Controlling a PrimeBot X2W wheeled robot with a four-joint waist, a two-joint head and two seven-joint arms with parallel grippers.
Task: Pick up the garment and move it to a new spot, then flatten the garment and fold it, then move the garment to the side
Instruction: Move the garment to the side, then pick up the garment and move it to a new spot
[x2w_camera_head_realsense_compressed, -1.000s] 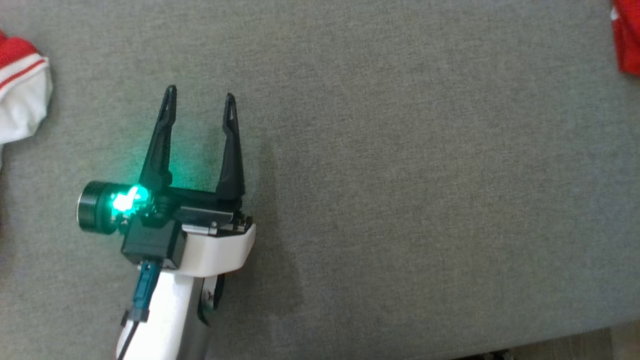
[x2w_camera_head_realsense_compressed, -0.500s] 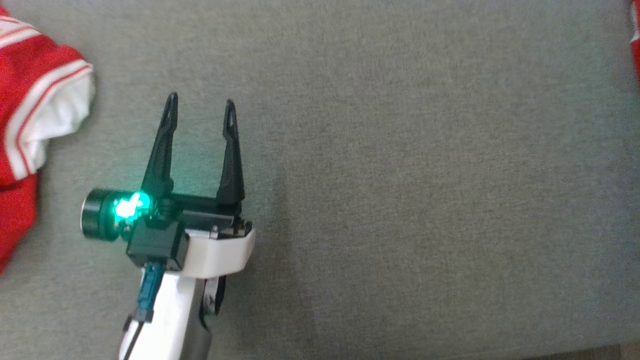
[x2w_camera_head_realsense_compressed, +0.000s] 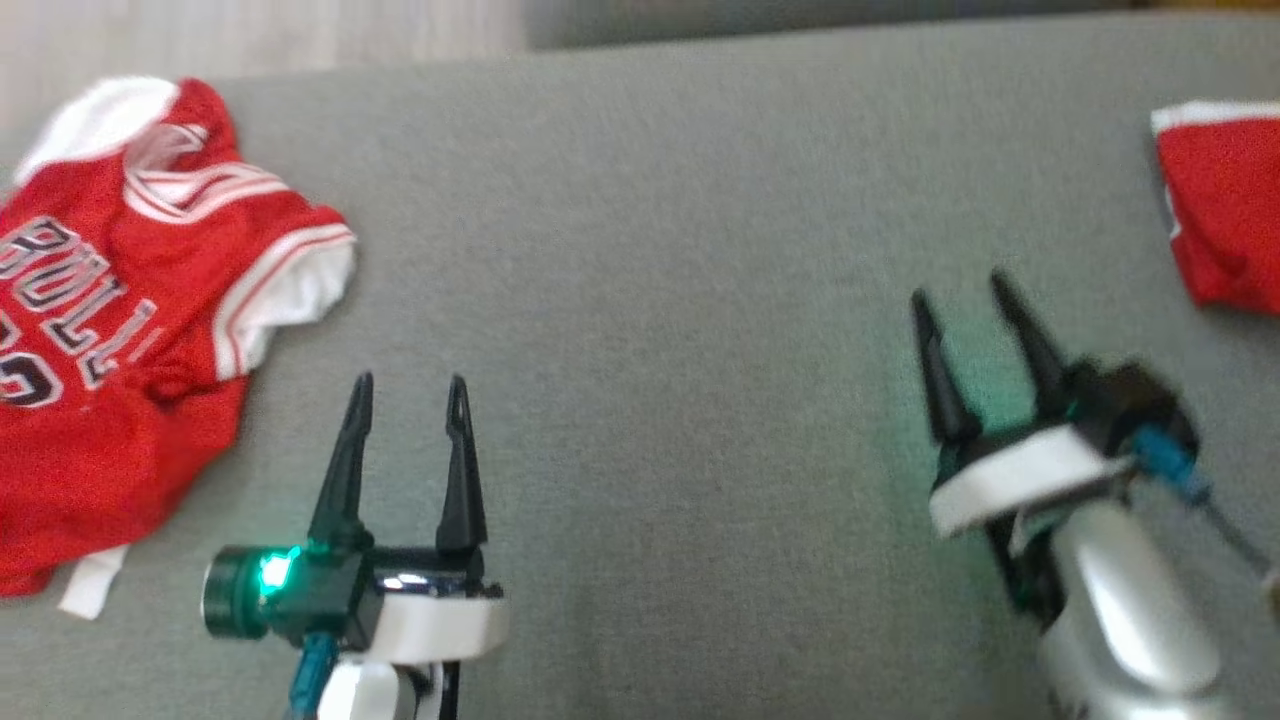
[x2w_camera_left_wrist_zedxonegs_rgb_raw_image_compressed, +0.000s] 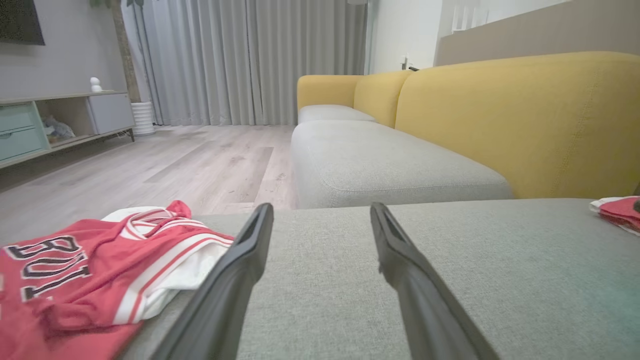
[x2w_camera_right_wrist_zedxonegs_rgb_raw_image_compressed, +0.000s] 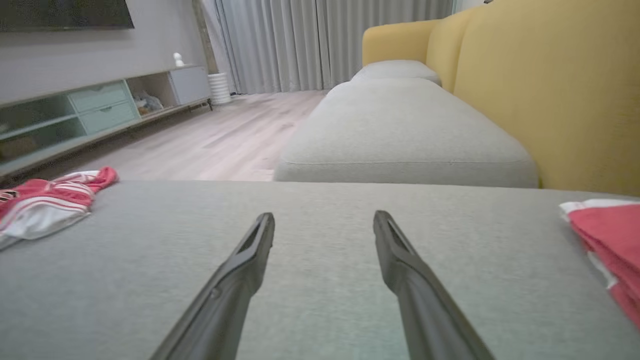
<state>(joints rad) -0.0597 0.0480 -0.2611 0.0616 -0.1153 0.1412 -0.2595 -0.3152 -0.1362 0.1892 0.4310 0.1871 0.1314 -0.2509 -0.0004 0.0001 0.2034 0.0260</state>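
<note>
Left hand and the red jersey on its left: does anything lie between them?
No: bare grey cushion lies between the left hand and the red jersey, seen in the head view.

Bare grey cushion (x2w_camera_head_realsense_compressed: 700, 300) runs wide between the jersey (x2w_camera_head_realsense_compressed: 120, 330) at left and the red cloth (x2w_camera_head_realsense_compressed: 1220, 200) at right. A yellow backrest (x2w_camera_left_wrist_zedxonegs_rgb_raw_image_compressed: 525, 115) walls the right side beyond the cloth.

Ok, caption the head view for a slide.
Open, empty left claw and right claw over grey cushion; crumpled red jersey left, another red garment right.
</note>
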